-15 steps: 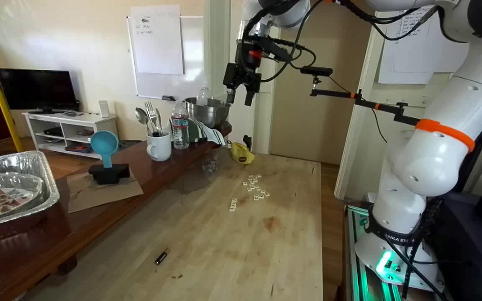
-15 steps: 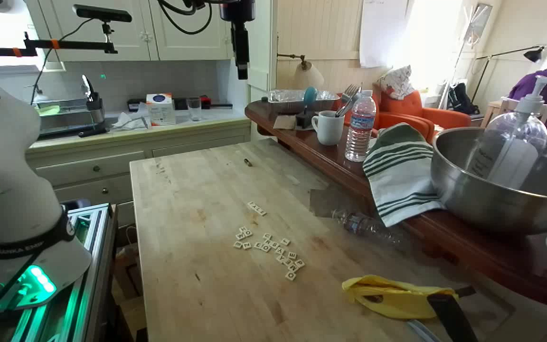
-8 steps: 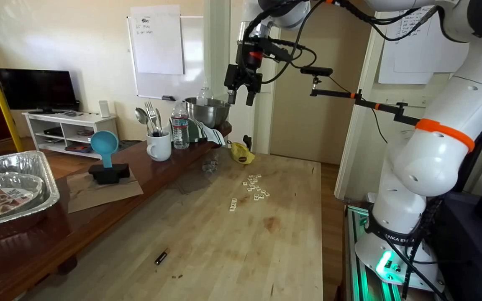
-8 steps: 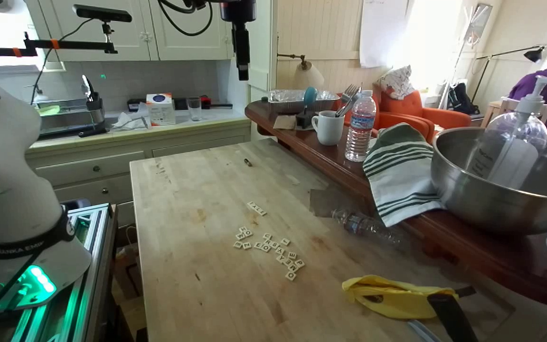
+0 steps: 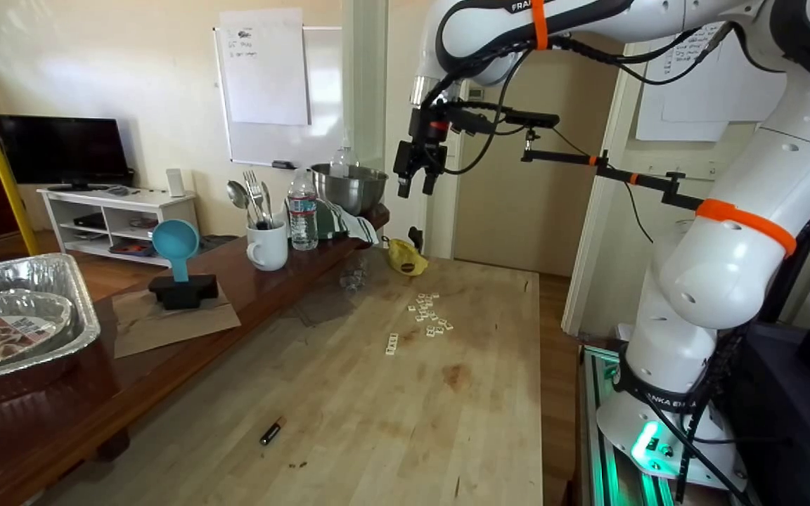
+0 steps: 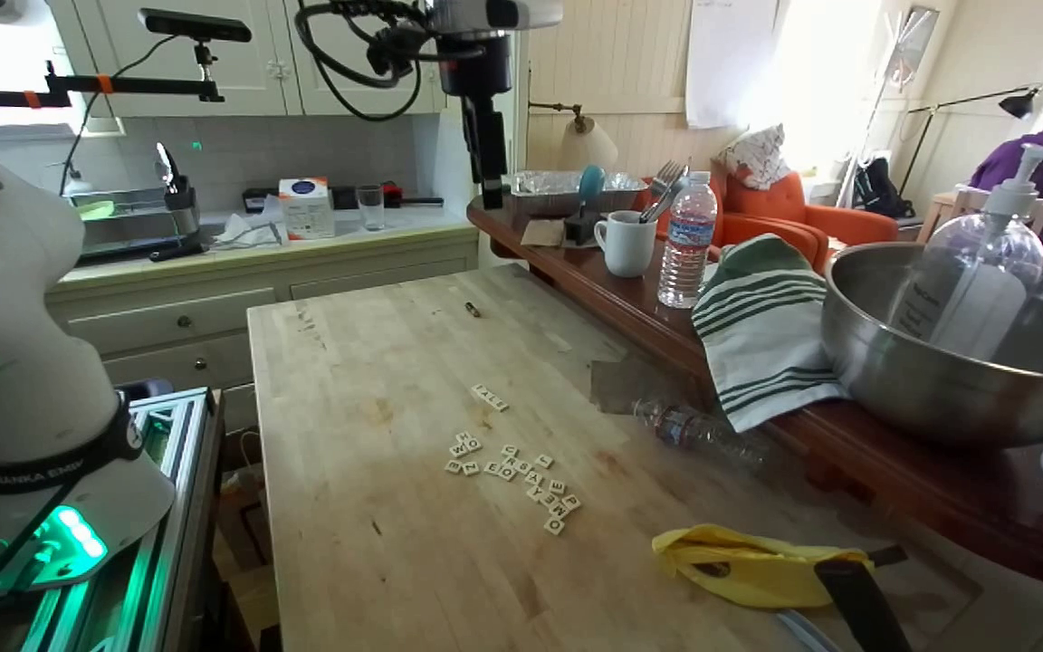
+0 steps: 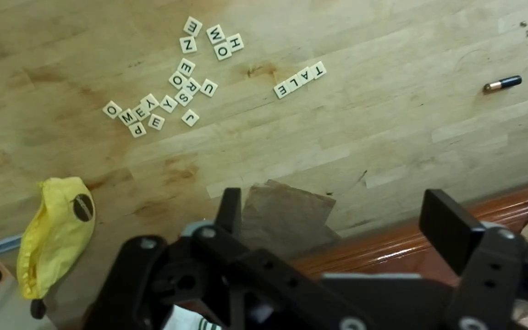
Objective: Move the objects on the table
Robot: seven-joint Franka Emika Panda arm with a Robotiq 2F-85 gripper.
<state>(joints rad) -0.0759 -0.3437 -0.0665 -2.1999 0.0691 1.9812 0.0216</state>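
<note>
From the left in the wrist view, the wooden surface (image 7: 383, 123) carries a yellow banana-shaped pouch (image 7: 57, 233), letter tiles (image 7: 183, 97) and a TALE row (image 7: 305, 75); then the empty fingers (image 7: 447, 229) hang wide apart above; farther right, a battery (image 7: 502, 84). Thin tiles likely need centring, then slow, level descent.

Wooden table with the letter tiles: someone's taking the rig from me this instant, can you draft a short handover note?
Pincer: open, empty, raised, touching nothing.
On the table: four tiles in a row reading TALE; other tiles loosely clustered nearby; battery apart from them; yellow pouch; clear bottle lying on its side; flat brown sheet.
Done: the TALE row is laid out, but the pictures don't show who made it.
Left: moving the objects; the task names neither which nor where, so I'd confirm that first.
</note>
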